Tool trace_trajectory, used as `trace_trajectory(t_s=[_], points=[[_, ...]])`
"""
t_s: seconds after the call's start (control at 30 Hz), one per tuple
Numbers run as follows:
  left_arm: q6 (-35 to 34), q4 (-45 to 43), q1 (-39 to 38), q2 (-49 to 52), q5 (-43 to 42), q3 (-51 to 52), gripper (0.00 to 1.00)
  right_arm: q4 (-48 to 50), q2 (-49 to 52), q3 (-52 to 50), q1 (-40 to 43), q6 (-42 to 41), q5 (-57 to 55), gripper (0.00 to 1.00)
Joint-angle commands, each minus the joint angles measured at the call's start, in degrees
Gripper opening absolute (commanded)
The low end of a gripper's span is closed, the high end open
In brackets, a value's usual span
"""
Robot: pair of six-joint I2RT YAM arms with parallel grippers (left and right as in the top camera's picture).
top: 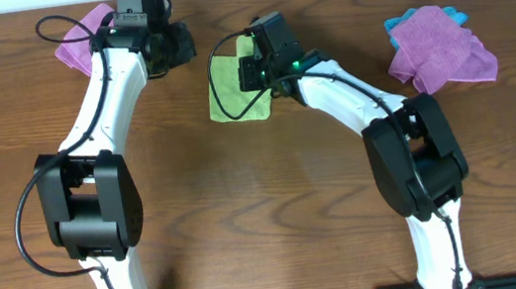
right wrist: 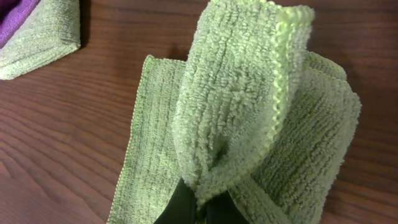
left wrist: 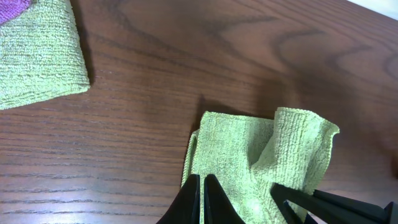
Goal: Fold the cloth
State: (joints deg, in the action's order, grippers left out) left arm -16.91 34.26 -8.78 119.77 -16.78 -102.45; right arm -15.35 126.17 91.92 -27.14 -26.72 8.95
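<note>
At table centre, right gripper (right wrist: 198,208) pinches a raised fold of cloth (top: 231,93); remainder lies ahead. Left gripper (top: 183,43), closed and empty, stands farther off.

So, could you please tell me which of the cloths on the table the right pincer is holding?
The lime-green cloth at the table's centre; the right pincer pinches its raised fold. The purple cloths lie untouched at the far corners.

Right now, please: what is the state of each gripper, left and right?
Left gripper: closed, empty.
Right gripper: closed, holding a raised fold of the lime-green cloth.
</note>
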Motion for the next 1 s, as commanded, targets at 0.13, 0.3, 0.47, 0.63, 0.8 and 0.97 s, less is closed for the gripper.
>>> trace_trajectory(t_s=[0.13,0.3,0.47,0.63,0.8,0.97], points=[[-0.48,0.20,0.55,-1.84,-0.83,0.42,0.06,-0.70,1.62,1.40,-0.70,-0.42,-0.59,0.01],[-0.94,0.20,1.86,-2.29,-0.85,0.24,0.06,-0.31,1.62,1.51,-1.03,-0.42,-0.52,0.21],[-0.94,0.15,2.95,-3.19,-0.83,0.24,0.06,-0.31,1.62,2.89,-1.68,-0.17,2.80,0.33],[-0.94,0.07,3.19,-3.45,-0.83,0.24,0.06,-0.31,1.62,5.11,-2.67,-0.20,4.22,0.36],[-1.14,-0.02,3.19,-3.48,-0.85,0.24,0.06,-0.35,1.62,6.75,-3.80,-0.17,4.66,0.36],[-1.11,-0.02,3.21,-3.67,-0.79,0.22,0.06,-1.79,1.62,7.06,-3.80,1.05,4.63,0.38]])
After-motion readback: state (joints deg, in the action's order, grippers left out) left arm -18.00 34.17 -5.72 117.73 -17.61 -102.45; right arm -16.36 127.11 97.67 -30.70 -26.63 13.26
